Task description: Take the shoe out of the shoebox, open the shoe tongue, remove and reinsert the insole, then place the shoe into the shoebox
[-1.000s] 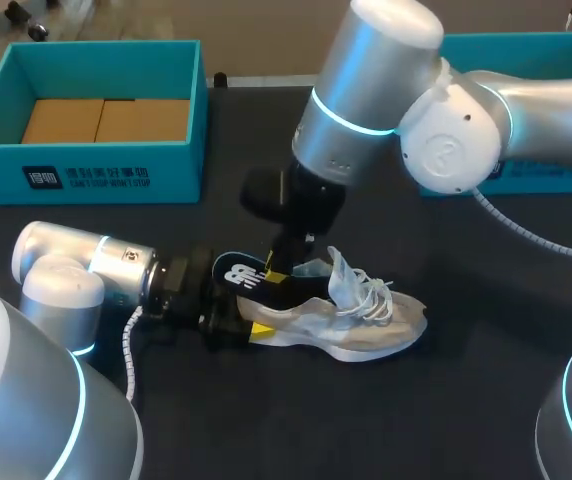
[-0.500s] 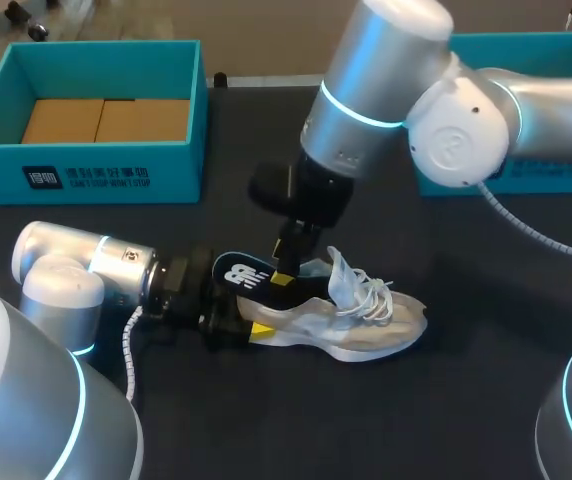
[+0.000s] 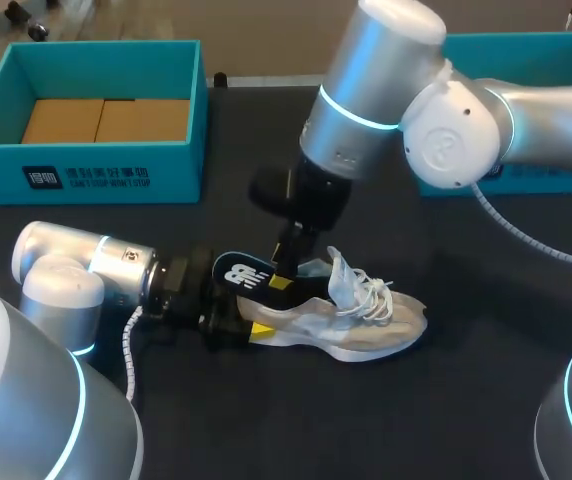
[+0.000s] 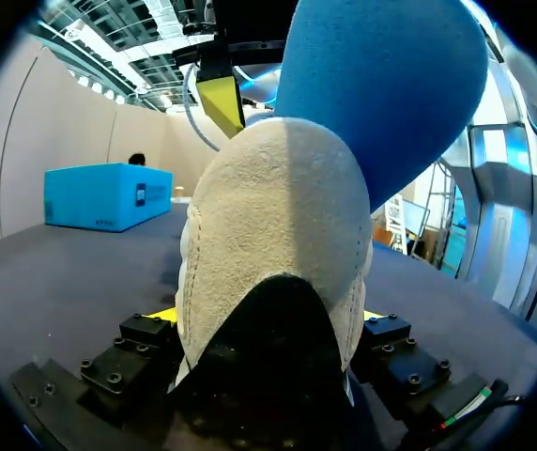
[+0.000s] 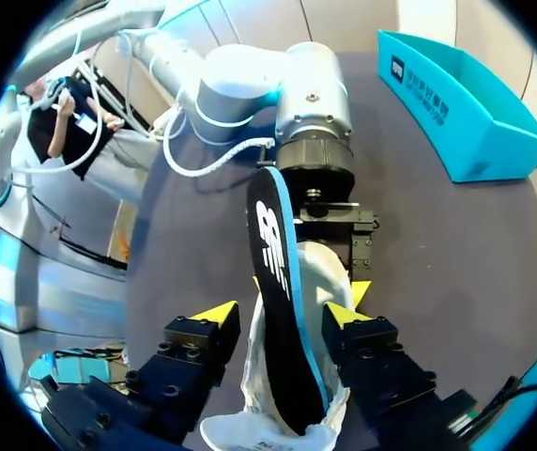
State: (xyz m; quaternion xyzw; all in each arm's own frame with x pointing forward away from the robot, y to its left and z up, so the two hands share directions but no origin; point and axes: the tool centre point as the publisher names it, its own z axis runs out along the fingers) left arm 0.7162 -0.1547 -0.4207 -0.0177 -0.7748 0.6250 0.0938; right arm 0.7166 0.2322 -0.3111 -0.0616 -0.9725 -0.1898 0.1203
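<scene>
A beige and white shoe (image 3: pixel 366 325) stands on its sole on the dark table. My left gripper (image 3: pixel 236 327) is shut on its heel, which fills the space between the fingers in the left wrist view (image 4: pixel 267 319). A black insole with a blue edge (image 3: pixel 244 272) stands half out of the shoe's opening over the heel. My right gripper (image 3: pixel 284 278) hangs just above that opening. In the right wrist view its fingers (image 5: pixel 278 315) straddle the insole (image 5: pixel 283 282) with a gap on one side, so it is open.
A teal box (image 3: pixel 86 170) with brown cardboard inside stands at the back left. A second teal box (image 3: pixel 526 50) sits at the back right behind my right arm. Bare table lies in front of the shoe.
My right gripper has opened and let go of the insole. The insole stays standing in the shoe. My left arm has kept still.
</scene>
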